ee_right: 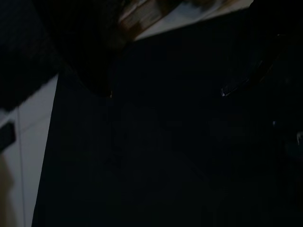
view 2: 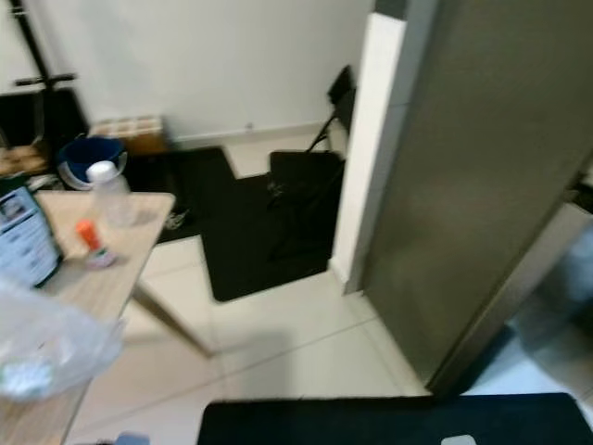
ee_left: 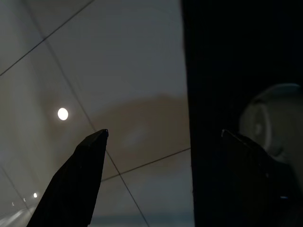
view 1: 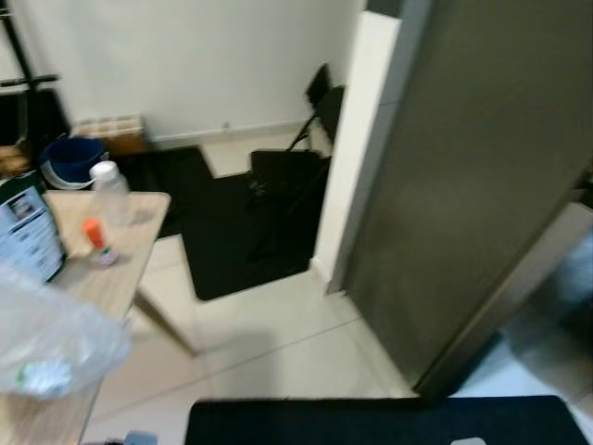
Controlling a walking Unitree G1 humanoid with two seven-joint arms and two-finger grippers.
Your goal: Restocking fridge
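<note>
Grey-fronted tall fridge (view 1: 463,185) on the right of the head views, door closed, a white pillar (view 1: 357,139) just beside its left edge. Pale wooden table (view 1: 125,269) at the left, bearing a clear plastic bottle with a white cap (view 1: 110,193), upright near the far corner. Close to it, a small orange-capped item (view 1: 95,241), too blurred to name. At the table's left edge, a dark green carton with a printed label (view 1: 26,227), upright. Nearer the camera, a crumpled clear plastic bag (view 1: 51,334) with something pale green inside. Blue round bucket (view 1: 72,159) on the floor beyond the table, by the white wall. Black folding chair (view 1: 306,139) on a black floor mat (view 1: 232,222) between table and fridge; a second black mat (view 1: 389,422) along the near edge. Pale tiled floor (view 1: 278,343) between them.

Left gripper (ee_left: 163,135) hanging over tile and mat edge in the left wrist view, its two black fingers (ee_left: 78,175) spread well apart, nothing between them. Right gripper in the very dark right wrist view: fingers barely traceable, cannot tell whether spread or together.
</note>
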